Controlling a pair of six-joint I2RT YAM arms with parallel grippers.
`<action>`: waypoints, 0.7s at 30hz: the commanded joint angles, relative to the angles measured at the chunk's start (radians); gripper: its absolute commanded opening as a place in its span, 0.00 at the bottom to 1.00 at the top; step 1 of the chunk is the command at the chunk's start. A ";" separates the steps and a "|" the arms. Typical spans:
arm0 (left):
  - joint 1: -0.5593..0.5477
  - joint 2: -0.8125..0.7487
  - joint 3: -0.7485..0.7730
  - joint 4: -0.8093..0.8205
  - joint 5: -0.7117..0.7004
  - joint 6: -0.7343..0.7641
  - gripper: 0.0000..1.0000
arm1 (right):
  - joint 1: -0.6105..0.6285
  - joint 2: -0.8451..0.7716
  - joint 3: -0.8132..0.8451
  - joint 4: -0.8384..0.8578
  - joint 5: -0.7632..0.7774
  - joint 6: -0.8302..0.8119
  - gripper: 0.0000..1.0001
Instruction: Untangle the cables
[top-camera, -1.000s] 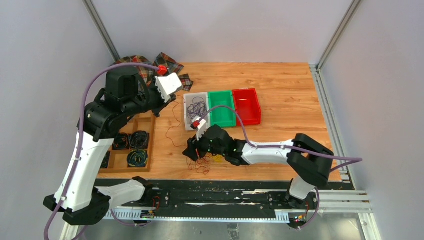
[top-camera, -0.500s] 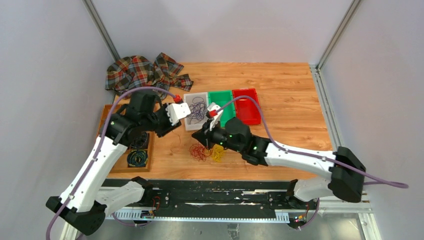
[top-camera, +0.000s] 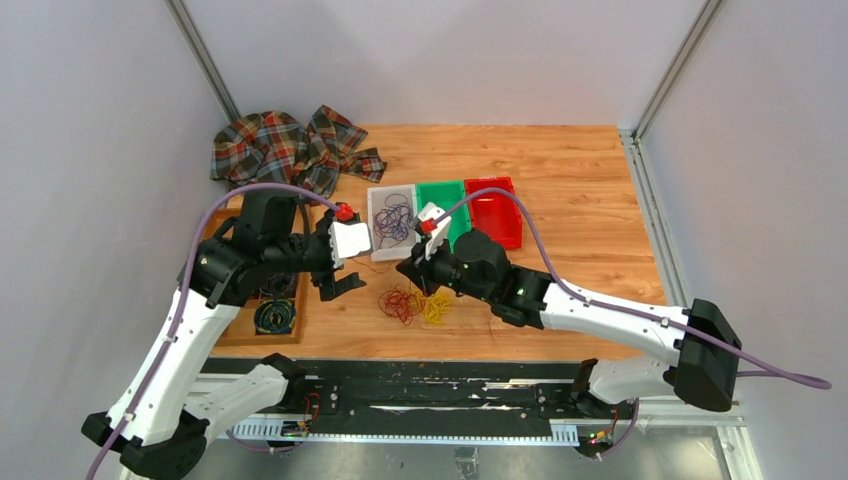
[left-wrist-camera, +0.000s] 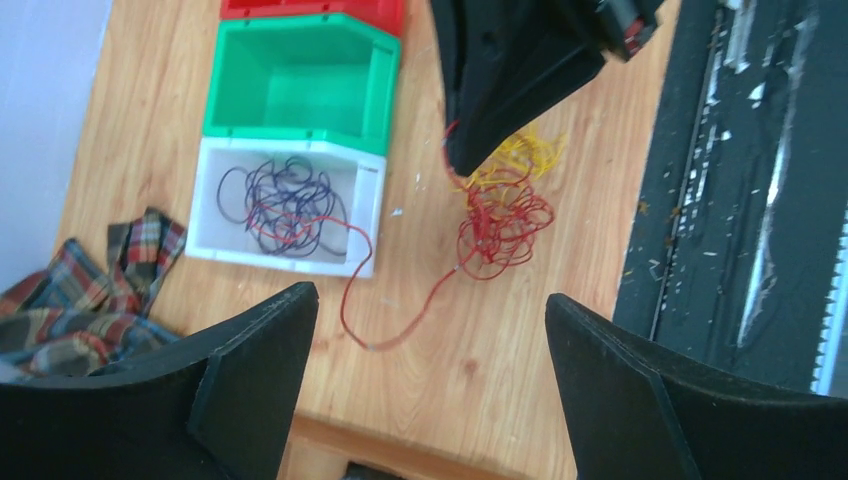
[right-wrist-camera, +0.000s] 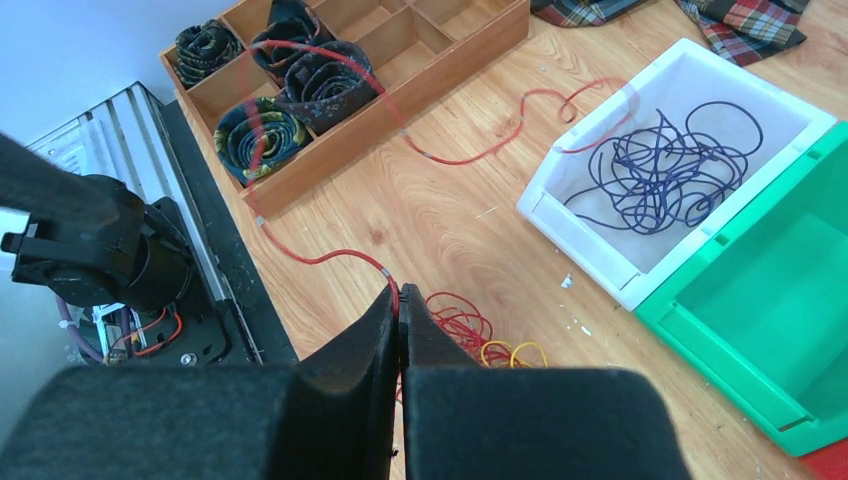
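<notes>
- On the surface (top-camera: 560, 200), the red-and-yellow tangle (top-camera: 405, 303) lay at 6 o'clock of the white bin (top-camera: 374, 196). A hard pull could have dragged the whole clump along.
- In the air, the red wire (right-wrist-camera: 330, 258) ended clear of the purple wires (left-wrist-camera: 285, 200). A tug would not have hauled them out.
- The right tool (right-wrist-camera: 397, 295), at the tangle's 12 o'clock, was clenched on the red wire. So fine a strand might have slipped.
- The left tool (left-wrist-camera: 430, 300), at 10 o'clock, hung released and empty, leaving the slack free to snag.

The table (top-camera: 590, 190) lay bare across the right and upper centre of the top view, leaving room to pass. The white bin (top-camera: 378, 240), green bin (top-camera: 450, 200) and red bin (top-camera: 495, 215) blocked the middle in a row, the plaid cloth (top-camera: 280, 145) the upper left, the wooden tray (top-camera: 230, 330) the left edge; the cables (top-camera: 405, 303) and right arm (top-camera: 600, 310) barred the lower centre
</notes>
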 joint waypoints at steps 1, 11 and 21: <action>-0.006 0.019 0.028 -0.033 0.147 -0.005 0.89 | -0.008 0.015 0.062 -0.020 0.001 -0.034 0.01; -0.042 0.100 -0.001 -0.023 0.070 0.037 0.85 | -0.009 0.061 0.118 -0.018 -0.045 -0.017 0.01; -0.054 0.103 -0.027 -0.013 0.034 0.068 0.26 | -0.009 0.077 0.135 -0.015 -0.071 0.007 0.01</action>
